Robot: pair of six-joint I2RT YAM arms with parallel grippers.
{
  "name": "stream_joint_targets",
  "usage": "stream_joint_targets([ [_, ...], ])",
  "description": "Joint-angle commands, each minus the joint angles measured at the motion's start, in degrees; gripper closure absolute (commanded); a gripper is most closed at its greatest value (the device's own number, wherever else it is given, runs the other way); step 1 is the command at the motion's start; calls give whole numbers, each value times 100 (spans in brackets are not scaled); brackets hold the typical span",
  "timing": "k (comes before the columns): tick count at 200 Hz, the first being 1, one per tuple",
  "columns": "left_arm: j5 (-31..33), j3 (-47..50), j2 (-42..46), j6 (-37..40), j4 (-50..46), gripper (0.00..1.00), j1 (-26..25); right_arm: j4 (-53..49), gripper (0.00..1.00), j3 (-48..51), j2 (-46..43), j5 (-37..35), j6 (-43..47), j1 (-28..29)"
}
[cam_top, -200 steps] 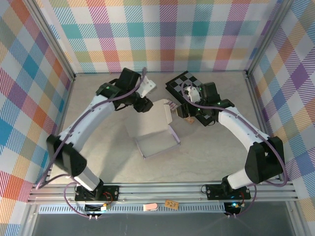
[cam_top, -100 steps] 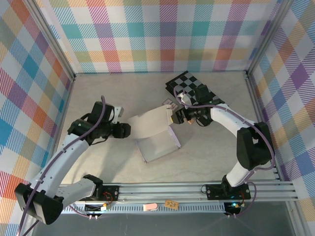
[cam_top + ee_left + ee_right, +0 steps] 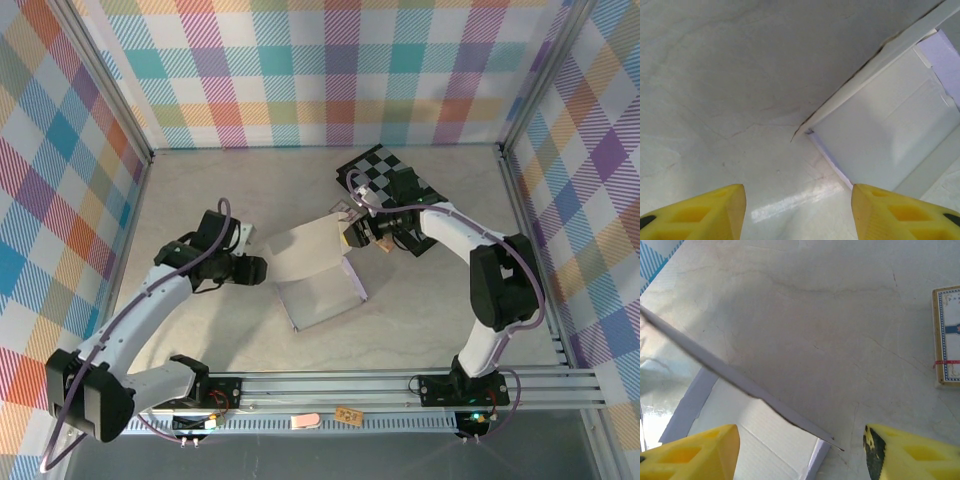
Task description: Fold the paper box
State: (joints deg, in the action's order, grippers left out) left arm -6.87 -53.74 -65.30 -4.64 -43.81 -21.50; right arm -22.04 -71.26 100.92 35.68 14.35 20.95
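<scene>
The paper box point(image 3: 318, 296) lies half-formed at the table's middle: a shallow off-white tray with its lid panel point(image 3: 303, 250) leaning up over the far side. My left gripper point(image 3: 260, 270) sits low just left of the box and stands open. In the left wrist view its yellow fingertips point(image 3: 705, 215) frame bare table, with the box corner point(image 3: 890, 130) ahead to the right. My right gripper point(image 3: 350, 238) is at the lid's right end, open. In the right wrist view my right gripper point(image 3: 800, 455) straddles the lid's thin edge point(image 3: 755, 390) without touching it.
A black-and-white checkerboard point(image 3: 390, 175) lies at the far right behind the right arm. A small patterned card pack point(image 3: 947, 335) rests on the table behind the right gripper. Plaid walls and metal posts enclose the table.
The left arm has swung from behind the box down to its left side, ending close to the lid. The right gripper has shifted left to the lid's right end. The lid now stands more upright.
</scene>
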Motion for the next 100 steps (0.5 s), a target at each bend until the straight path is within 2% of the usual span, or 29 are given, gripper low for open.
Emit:
stream_joint_targets([
  [1,-128,47,-199,282,465,44,66,-64,36,-270,177,392,224,-22],
  [57,-295,-123,-866,290,653,53,93,-322,48,-590,481,577,370,-5],
  [100,-411,-208,-1114,168,733,71,93,-370,62,-541,463,355,420,74],
])
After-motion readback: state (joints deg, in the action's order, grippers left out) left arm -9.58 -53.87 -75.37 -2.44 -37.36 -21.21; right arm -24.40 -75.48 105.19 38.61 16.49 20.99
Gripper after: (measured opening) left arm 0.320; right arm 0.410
